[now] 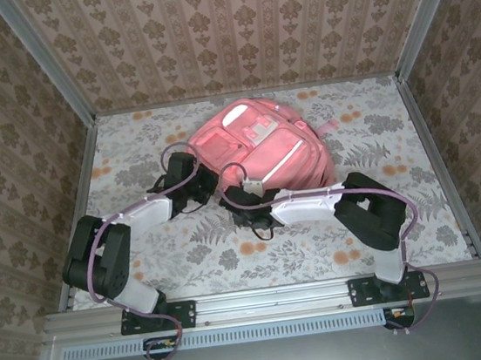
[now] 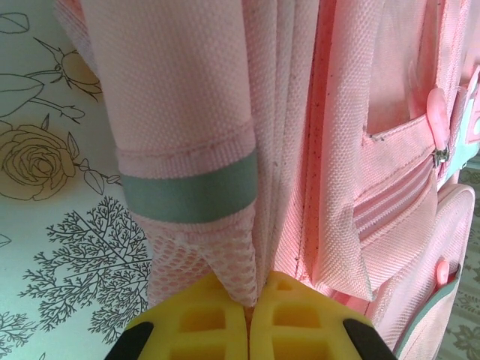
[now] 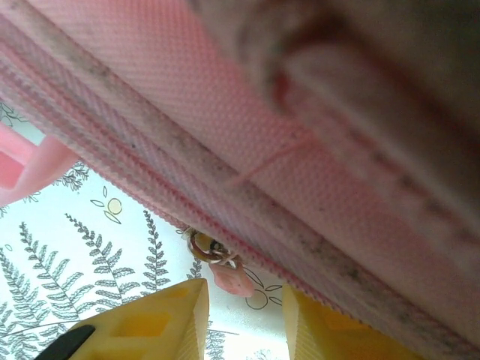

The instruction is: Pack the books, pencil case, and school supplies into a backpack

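Top external view — pale floral-print table (image 1: 384, 206) across the middle, boxed by metal posts (image 1: 53, 71) and by walls (image 1: 239, 22) papered in a brown damask pattern. At upper centre of the frame, flat on the print, the pink backpack (image 1: 262, 142), front pockets up. Reached from lower left by the left arm (image 1: 139, 214), at the backpack's left edge, and from lower right by the right arm (image 1: 313, 202), at its lower edge.

Left wrist view: backpack's side across the upper and right frame, rising straight out of the left gripper (image 2: 251, 304) at bottom centre, with floral cloth at left. Clenched, yellow fingers (image 2: 195, 319) pressed together on a fold of pink fabric and mesh (image 2: 199, 259), just below a grey band (image 2: 191, 196).

Right wrist view: pink zipper seam (image 3: 150, 171) slanting from upper left to lower right, close above the right gripper (image 3: 246, 307) at the bottom edge, with fern print at lower left. Released — fingers parted with a clear gap, grasping nothing. Small pink zip pull (image 3: 229, 276) on a gold ring just above that gap, apparently touching neither finger.
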You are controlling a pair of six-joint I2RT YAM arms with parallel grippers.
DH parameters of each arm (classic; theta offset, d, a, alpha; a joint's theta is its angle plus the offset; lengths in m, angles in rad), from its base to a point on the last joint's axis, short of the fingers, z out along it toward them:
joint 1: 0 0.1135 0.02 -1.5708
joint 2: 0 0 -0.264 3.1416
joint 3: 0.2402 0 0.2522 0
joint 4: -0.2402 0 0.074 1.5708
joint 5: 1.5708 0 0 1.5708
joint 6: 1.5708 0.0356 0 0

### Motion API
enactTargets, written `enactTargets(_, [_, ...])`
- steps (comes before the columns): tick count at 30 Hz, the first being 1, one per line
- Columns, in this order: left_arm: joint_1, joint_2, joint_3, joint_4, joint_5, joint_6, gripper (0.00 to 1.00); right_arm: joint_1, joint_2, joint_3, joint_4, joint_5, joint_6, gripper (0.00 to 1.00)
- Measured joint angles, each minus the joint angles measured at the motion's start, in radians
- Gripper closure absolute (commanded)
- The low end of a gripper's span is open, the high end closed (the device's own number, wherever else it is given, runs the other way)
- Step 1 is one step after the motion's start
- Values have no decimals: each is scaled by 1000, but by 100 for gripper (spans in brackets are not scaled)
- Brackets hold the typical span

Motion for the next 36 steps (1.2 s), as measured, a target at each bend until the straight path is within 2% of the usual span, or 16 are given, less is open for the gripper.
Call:
enactTargets(5, [0,-4,0,1,-4,-7,100,14,42,51,-31,42,-50,71])
enactTargets(10, [0,-6,-13,10,-11,-18,100,18,75,69,-34,69,-91,79])
enactTargets(16, [1,-11,-19,16,-12,-24,100,18,96,84,-27,88,-136,100])
enactTargets(26, [41,-13,-19,9,27,-20,100,19,81,92,-40,95,-154,100])
enactTargets(36, [133,-63,-27,-43,120,29,100,21,-79,46,-76,95,-142,100])
